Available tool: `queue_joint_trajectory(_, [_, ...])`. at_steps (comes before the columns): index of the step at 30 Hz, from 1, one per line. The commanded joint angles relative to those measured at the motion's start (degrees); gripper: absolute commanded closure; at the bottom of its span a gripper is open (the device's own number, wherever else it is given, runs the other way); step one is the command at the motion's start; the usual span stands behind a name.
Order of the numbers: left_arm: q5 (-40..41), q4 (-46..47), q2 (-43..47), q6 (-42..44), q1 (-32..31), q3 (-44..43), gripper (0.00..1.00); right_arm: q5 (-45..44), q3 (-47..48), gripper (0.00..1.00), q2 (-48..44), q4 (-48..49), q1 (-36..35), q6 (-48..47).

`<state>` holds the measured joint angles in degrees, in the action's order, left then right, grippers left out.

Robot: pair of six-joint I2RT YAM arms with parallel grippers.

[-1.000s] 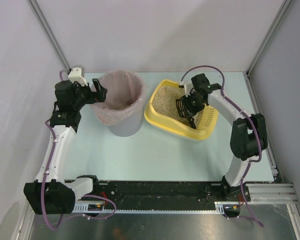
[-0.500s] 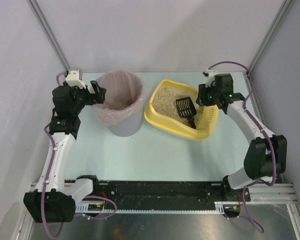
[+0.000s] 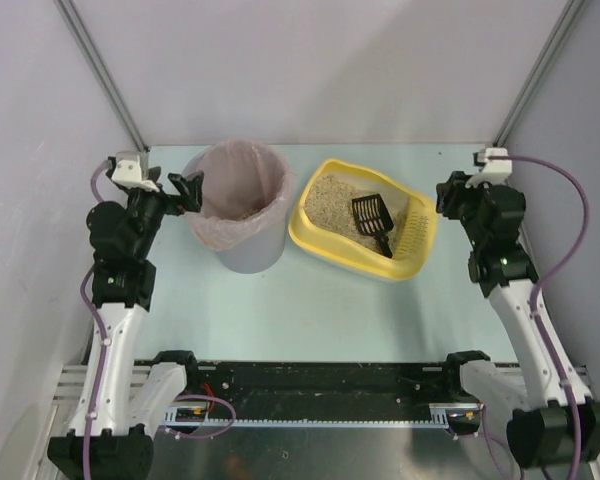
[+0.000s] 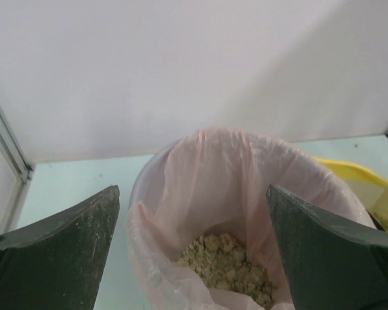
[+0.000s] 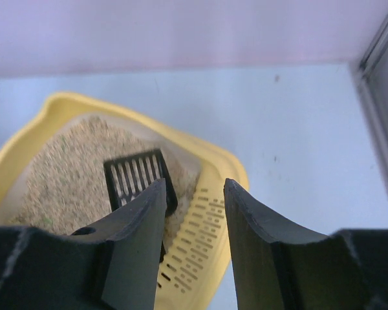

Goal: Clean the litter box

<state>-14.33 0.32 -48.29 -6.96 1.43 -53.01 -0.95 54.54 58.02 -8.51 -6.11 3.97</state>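
Note:
The yellow litter box (image 3: 315, 240) with beige sandy litter sits right of centre on the table. A black slotted scoop (image 3: 372, 222) lies in it, next to its slotted end. My right gripper (image 3: 447, 196) is open and empty, just right of the box and above table level. In the right wrist view the gripper (image 5: 194, 184) looks down over the scoop (image 5: 132, 177) and the box's slotted rim (image 5: 197, 252). My left gripper (image 3: 187, 186) is wide open and empty at the left rim of the grey bin (image 3: 242, 255).
The bin's pink bag liner (image 4: 246, 168) holds clumps of litter (image 4: 226, 265), seen between the open left gripper (image 4: 193, 189). A corner of the litter box (image 4: 368, 181) shows at the right. Metal frame posts and walls close in the table's back and sides.
My right gripper let go of the scoop, which now lies in the litter box, and drew back to the right. My left arm pulled back slightly to the left.

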Motion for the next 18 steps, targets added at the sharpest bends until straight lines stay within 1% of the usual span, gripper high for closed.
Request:
queue_joint_trajectory(1, [3.68, 5.57, 6.26, 2.83, -0.99, 1.33, 0.0, -3.79, -5.14, 0.54, -8.52, 14.13, -0.04, -1.94])
queue_joint_trajectory(3, [5.44, 6.27, 7.86, 3.36, -0.9, 2.12, 0.0, -4.06, -5.85, 0.54, -9.67, 14.84, -0.04, -2.56])
queue_joint_trajectory(7, [6.5, 6.98, 10.58, 4.06, -0.91, 4.14, 0.0, -3.53, -6.03, 0.54, -10.12, 14.05, -0.04, -3.0])
queue_joint_trajectory(15, [9.67, 6.89, 11.73, 3.97, -0.9, 5.38, 0.0, -3.09, -7.08, 0.54, -11.44, 15.28, -0.04, -2.56])
queue_joint_trajectory(18, [9.15, 6.63, 11.47, 3.62, -0.99, 5.2, 0.0, -3.09, -7.17, 0.54, -11.44, 15.37, -0.04, -2.47])
